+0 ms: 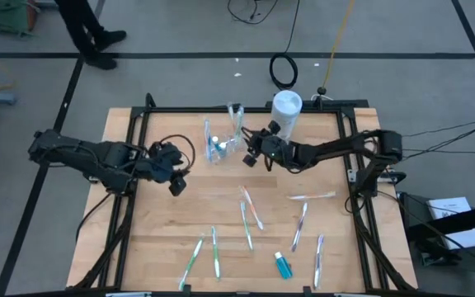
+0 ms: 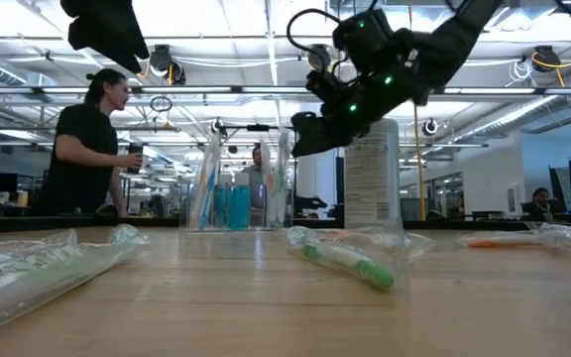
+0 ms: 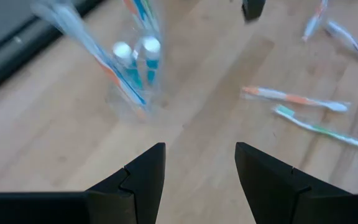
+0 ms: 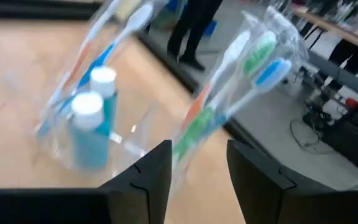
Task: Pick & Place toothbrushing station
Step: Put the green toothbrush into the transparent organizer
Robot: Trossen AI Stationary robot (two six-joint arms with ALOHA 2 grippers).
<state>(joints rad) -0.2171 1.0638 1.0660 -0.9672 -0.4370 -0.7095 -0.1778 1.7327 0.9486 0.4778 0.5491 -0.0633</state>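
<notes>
The small clear plastic cup [image 1: 218,147] stands upper centre, holding wrapped toothbrushes and blue tubes. The right gripper [image 1: 252,154] hovers beside it, fingers apart and empty; the left gripper [image 1: 174,176], parted too, moves mid-left. The low view shows a person [image 2: 92,144] behind the table.

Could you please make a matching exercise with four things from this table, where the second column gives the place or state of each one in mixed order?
Things:
1. clear cup
2. white canister
3. loose blue tube
4. left gripper

Places or states:
A. lying flat near the front edge of the table
B. open and empty, over the left part of the table
C. standing at the back edge, beside the right arm
D. standing upright with two blue tubes and toothbrushes inside

Right pairs: 1-D, 2-C, 3-A, 4-B
</notes>
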